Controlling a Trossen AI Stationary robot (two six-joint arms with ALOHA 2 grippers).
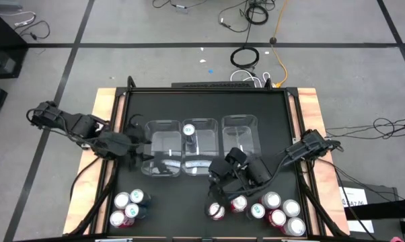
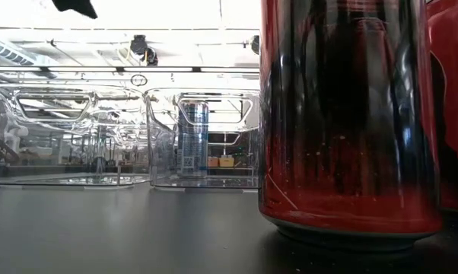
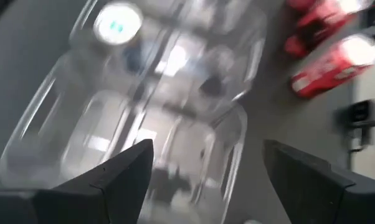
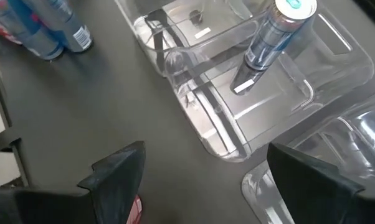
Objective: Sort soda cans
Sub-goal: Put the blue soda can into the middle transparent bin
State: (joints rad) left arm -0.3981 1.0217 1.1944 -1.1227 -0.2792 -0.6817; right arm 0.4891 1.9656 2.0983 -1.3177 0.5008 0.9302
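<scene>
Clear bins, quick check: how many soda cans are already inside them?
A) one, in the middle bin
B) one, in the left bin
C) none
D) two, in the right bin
A: the high view shows a single blue can standing upright in the middle bin, while the left bin and the right bin hold no cans.
</scene>
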